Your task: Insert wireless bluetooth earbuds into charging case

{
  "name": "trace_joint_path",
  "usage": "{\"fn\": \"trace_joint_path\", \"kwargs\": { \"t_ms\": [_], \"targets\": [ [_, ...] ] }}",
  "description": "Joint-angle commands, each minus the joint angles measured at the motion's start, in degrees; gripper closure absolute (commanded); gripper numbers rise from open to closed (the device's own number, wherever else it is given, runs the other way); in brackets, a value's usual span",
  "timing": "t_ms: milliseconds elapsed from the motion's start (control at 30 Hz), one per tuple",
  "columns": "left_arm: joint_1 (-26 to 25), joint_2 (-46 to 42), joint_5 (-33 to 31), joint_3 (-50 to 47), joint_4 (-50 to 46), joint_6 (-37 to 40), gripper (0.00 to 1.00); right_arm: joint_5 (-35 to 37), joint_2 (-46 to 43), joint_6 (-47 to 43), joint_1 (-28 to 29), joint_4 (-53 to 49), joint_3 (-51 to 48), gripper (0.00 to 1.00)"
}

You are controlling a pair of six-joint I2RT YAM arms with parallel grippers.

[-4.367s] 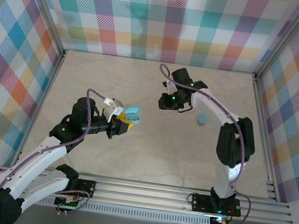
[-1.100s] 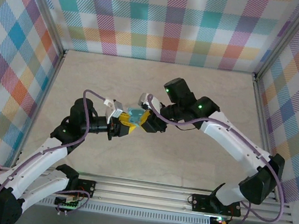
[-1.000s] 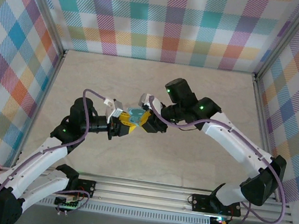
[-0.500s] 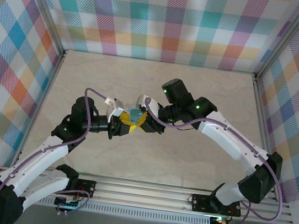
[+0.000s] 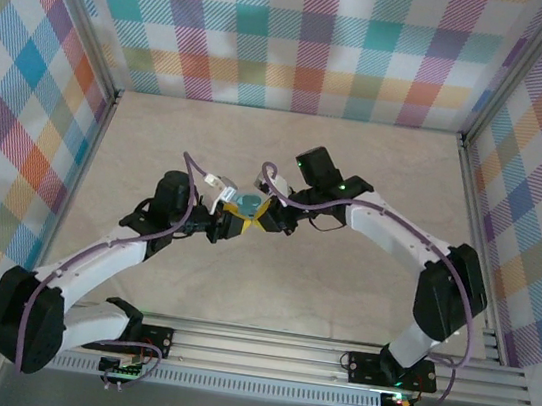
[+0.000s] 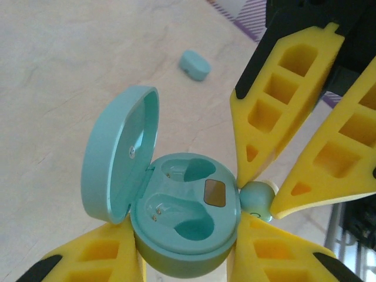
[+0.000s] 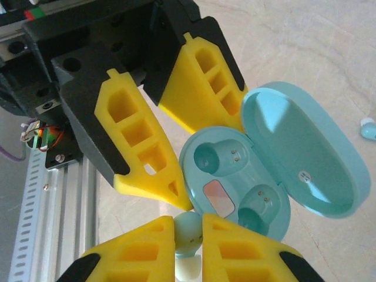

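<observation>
Mid-frame, left gripper clamps the open case; right gripper pinches an earbud, due next into a socket.

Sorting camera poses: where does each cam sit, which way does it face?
Top: above and behind the arm bases, facing down at the table; both arms show, left claw and right claw meeting at the case.
Left wrist: on that arm, facing along its claw toward the held case.
Right wrist: likewise, its claw pinching an earbud.
Wrist views share case and earbud.
</observation>
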Motion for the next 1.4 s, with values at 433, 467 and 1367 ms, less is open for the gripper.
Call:
{"fn": "trace_joint_path", "kwargs": {
  "t_ms": [433,467,1367],
  "targets": [
    [0.25,12.16,-7.33,0.38,13.22,0.63,1.00,1.08,13.06,3.47,-5.86,5.94,-1.74,0.85],
    [0.47,11.98,-8.13,0.10,13.08,0.84,1.00,2.30,13.94,3.63,-5.93,5.13,-1.29,0.85],
    [2.52,-17.70,-16.19,-7.52,-1.88,3.62,1.00,25.91,14.48,12.86,-5.98,-1.34,1.47,0.53]
  ]
}}
